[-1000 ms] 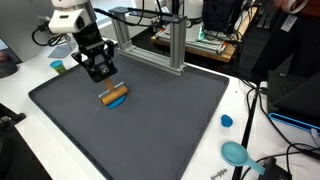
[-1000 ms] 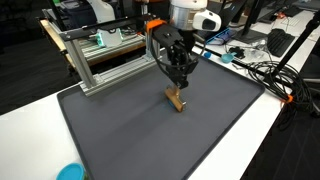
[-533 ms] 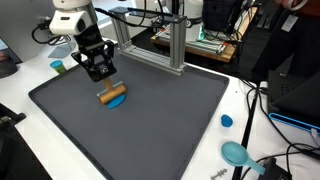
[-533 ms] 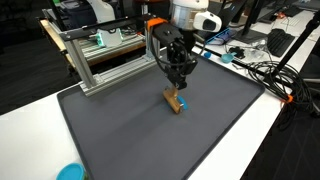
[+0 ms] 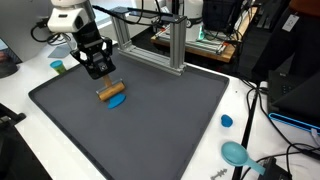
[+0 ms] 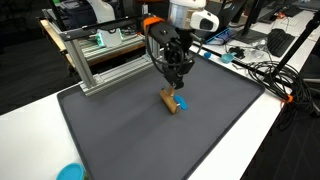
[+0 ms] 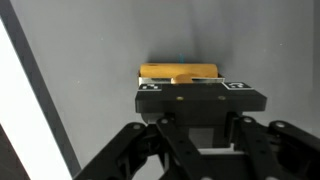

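Observation:
A short wooden roller hangs just over the dark grey mat, tilted, with a small blue piece showing at its lower edge. My black gripper comes down on the roller from above and is shut on its upper part. In the wrist view the gripper body hides the fingertips, and the yellow-brown roller shows just past it. Whether the blue piece is fixed to the roller or lies on the mat I cannot tell.
An aluminium frame stands at the mat's far edge. On the white table lie a blue cap, a teal scoop, a teal cup and a teal object. Cables run along one side.
The gripper and the wooden roller have shifted slightly; more of the blue piece now shows beneath the roller.

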{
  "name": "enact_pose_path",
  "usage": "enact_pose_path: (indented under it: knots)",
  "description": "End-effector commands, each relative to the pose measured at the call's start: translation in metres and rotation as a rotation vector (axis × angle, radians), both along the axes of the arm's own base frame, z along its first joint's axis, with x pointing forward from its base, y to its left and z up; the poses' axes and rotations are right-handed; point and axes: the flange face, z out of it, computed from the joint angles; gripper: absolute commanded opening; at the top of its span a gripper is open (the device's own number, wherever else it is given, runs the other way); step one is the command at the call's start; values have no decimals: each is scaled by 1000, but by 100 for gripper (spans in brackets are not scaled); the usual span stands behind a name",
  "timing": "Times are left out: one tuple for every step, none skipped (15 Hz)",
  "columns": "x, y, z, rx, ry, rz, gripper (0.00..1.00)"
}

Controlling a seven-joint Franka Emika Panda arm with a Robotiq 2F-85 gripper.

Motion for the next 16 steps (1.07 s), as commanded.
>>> enact_pose_path:
  knots:
    - [-15, -6, 39, 82, -6, 60, 22]
    - [-16, -8, 48, 111, -21, 71, 22]
    - [-15, -8, 52, 159, -38, 92, 22]
    - [-14, -9, 57, 187, -50, 98, 22]
    - [-12, -10, 56, 210, -52, 103, 22]
    - [-12, -10, 55, 234, -42, 116, 22]
    - [-12, -10, 48, 244, -36, 125, 22]
    - [-12, -11, 42, 240, -27, 128, 22]
    - [-11, -12, 35, 239, -18, 129, 22]
    - [-10, -13, 29, 230, -17, 131, 22]
    - [-9, -15, 23, 227, -22, 132, 22]
    - [-9, -15, 17, 230, -23, 134, 22]
    - [-8, -16, 12, 229, -29, 138, 22]
    - [-7, -16, 6, 226, -38, 147, 22]
    - [-7, -16, 1, 226, -52, 157, 22]
    - [-6, -15, -4, 227, -62, 164, 22]
